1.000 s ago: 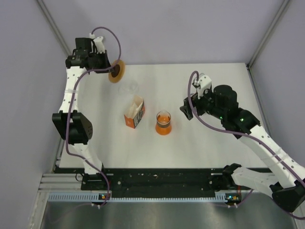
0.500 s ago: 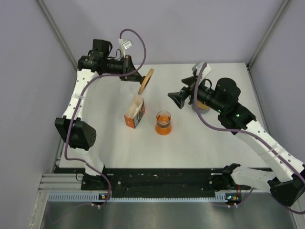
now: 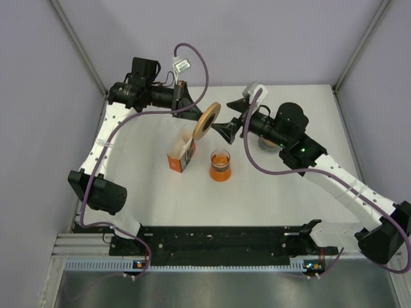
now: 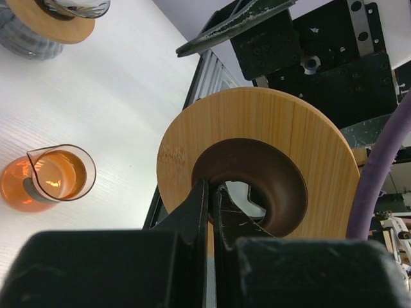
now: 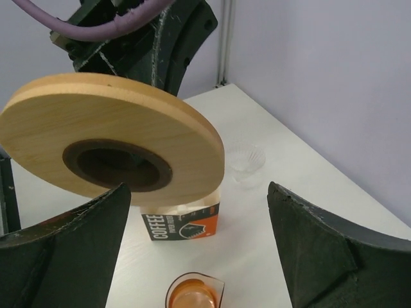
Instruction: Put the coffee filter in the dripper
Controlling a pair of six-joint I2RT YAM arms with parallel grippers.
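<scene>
While the left gripper [image 4: 210,199] is pinched shut on the inner edge of a wooden ring [image 3: 207,120], it holds the ring up in the air, tipped on its side, over the white table [image 3: 289,192]. The right gripper [image 3: 229,119] is wide open and holds nothing. Its two fingers point at the ring, close to it but not touching.

Down on the table stands the orange box of coffee filters [image 3: 181,156]. Its top is open and pale paper shows inside. A glass jug of orange drink [image 3: 219,165] stands just beside the box.

The dripper [image 4: 54,19], with its own wood collar, sits further back, partly hidden under the right arm. A small clear cup [image 5: 247,159] rests on the table behind the box.
</scene>
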